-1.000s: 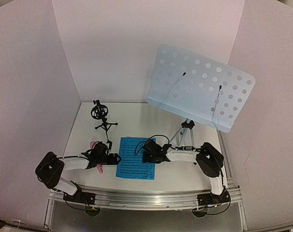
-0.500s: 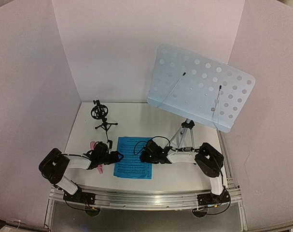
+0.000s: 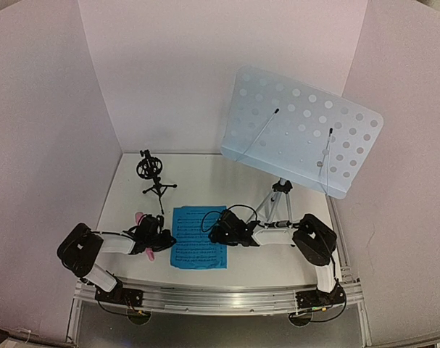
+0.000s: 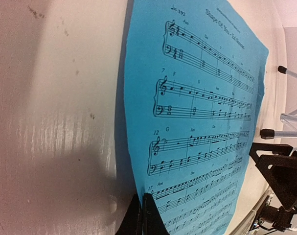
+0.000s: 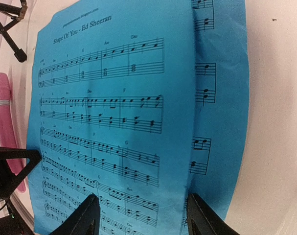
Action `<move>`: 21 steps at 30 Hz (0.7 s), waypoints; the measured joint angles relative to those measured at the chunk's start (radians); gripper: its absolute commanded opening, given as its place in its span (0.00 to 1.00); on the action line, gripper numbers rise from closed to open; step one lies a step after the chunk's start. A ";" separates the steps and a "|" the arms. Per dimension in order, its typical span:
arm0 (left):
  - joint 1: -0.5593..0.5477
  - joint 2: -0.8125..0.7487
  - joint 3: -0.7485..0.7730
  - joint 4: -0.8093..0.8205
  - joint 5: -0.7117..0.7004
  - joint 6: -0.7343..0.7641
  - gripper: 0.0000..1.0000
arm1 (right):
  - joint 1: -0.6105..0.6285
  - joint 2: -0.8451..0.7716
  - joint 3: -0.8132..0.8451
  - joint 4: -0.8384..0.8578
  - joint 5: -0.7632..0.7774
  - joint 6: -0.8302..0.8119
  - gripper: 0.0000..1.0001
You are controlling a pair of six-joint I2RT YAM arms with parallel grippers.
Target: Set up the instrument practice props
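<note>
The table point(image 3: 205, 170) was viewed from above and behind; both wrist views were set low and close, facing each other across the shared blue sheet-music pages point(image 4: 202, 98).

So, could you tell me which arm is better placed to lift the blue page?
Probably left: the left tool is shut on the blue page's edge, while the right tool stands open above it.

A white table point(image 3: 205, 181) stands enclosed by pale walls point(image 3: 169, 72) on three sides.
</note>
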 measured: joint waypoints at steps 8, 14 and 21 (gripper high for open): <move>0.018 -0.038 0.064 -0.156 -0.007 0.014 0.00 | -0.009 -0.007 -0.014 0.015 -0.022 0.000 0.60; 0.019 -0.096 0.168 -0.270 0.003 0.090 0.00 | -0.012 -0.022 -0.012 -0.023 -0.078 -0.067 0.65; 0.019 -0.250 0.298 -0.385 0.025 0.244 0.00 | -0.008 -0.110 -0.008 -0.118 -0.137 -0.146 0.72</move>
